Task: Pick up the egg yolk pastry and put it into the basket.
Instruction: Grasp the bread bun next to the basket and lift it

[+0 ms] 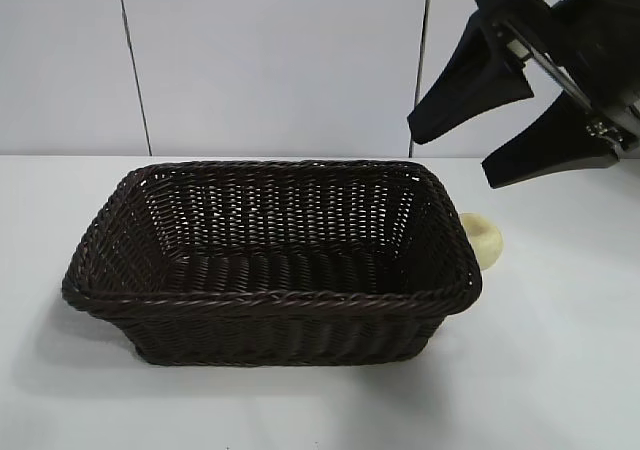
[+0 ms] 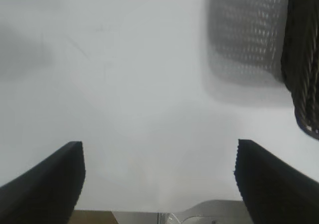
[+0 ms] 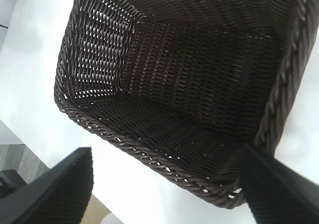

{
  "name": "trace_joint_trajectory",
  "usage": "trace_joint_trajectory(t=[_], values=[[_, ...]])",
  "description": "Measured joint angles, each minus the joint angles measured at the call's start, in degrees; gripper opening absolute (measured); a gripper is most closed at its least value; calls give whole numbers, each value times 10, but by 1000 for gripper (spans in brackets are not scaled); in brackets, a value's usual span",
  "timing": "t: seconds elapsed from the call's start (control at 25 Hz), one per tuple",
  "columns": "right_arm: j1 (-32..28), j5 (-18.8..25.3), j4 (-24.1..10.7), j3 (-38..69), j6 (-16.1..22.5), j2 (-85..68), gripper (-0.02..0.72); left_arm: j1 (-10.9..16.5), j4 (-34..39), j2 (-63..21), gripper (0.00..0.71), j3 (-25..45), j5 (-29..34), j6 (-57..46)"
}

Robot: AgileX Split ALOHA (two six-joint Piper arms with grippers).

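Nearest the exterior camera stands the basket [image 1: 270, 260], empty, on the white table [image 1: 560, 370]. Just beyond its right end, touching or almost touching the wicker wall, lies the pastry [image 1: 483, 238], half hidden behind the rim. Above and beyond that same end hangs the right gripper [image 1: 500, 135], jaws spread wide and holding nothing; the pastry sits below and slightly basket-side of its fingertips, well apart from them. The left gripper [image 2: 159, 176], seen only in its own wrist view, is likewise wide open and empty over bare table, with a corner of the basket at the edge of its view.

Risks, as judged: the pastry hugs the wall, so one descending finger may strike the rim and shift the basket, or push the pastry away. A squeeze too firm could crush it.
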Motion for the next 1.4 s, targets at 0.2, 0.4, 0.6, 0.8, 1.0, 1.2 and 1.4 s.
trace_joint_trajectory(t=[0.2,0.4,0.6,0.8,1.0,1.2,1.4], values=[[0,5,0,0,0,0,579,0,0,-140,598,120,-37,0],[0,10,0,0,0,0,579,0,0,-266,598,221,-58,0],[0,10,-1,0,0,0,579,0,0,-388,598,305,-80,0],[0,10,-1,0,0,0,579,0,3,-468,598,335,-72,0],[0,10,-2,0,0,0,579,0,0,-510,598,340,-64,0],[0,10,-2,0,0,0,579,0,0,-553,598,340,-63,0],[0,10,-2,0,0,0,579,0,0,-632,598,340,-61,0]])
